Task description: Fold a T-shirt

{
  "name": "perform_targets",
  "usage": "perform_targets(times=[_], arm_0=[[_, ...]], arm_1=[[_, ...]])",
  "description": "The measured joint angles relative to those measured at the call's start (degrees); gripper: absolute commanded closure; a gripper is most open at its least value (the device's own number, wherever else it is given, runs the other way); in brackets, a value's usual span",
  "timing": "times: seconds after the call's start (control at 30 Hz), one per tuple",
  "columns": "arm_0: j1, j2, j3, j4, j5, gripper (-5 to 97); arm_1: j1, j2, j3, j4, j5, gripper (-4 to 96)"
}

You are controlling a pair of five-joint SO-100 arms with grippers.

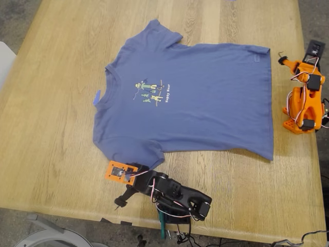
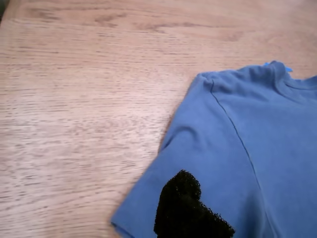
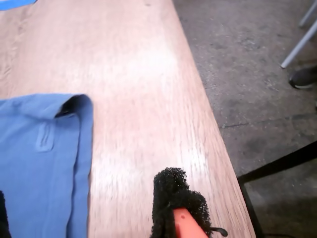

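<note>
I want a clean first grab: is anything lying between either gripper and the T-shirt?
Nothing visible. My first gripper hangs over the sleeve of the T-shirt; my second gripper sits beside the hem corner with only bare table between. The blue tape scrap lies by the collar, away from both.

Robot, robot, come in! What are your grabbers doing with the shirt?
My first gripper over a sleeve, holding nothing visible. My second gripper beside the hem corner, off the cloth. T-shirt flat, unfolded. Nothing in the way.

Bare table (image 1: pixel 61 128) surrounds the flat T-shirt (image 1: pixel 205 103); only the blue tape scrap (image 1: pixel 96 98) lies beside its collar.
</note>
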Motion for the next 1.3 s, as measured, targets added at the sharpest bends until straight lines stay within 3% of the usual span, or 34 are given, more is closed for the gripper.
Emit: perform_targets(times=[0.47,0.77,1.1,1.3], arm_0=[[3.5,-24.4,-38.9,19.3,1.4,30],[12.7,-34.1,-57.2,31.7,1.4,29],[23.6,-55.4,-86.7,41.2,1.4,28],[30.9,-64.9,-92.1,41.2,0.8,28]], arm_1=[[-16.3,0.4,-29.4,36.4,-3.4,46.5],[-23.6,-6.1,-42.0,38.4,-5.6,47.6],[-30.0,-26.2,-61.5,38.8,-6.3,50.0],[-35.9,-40.9,-72.2,38.8,-6.5,51.2]])
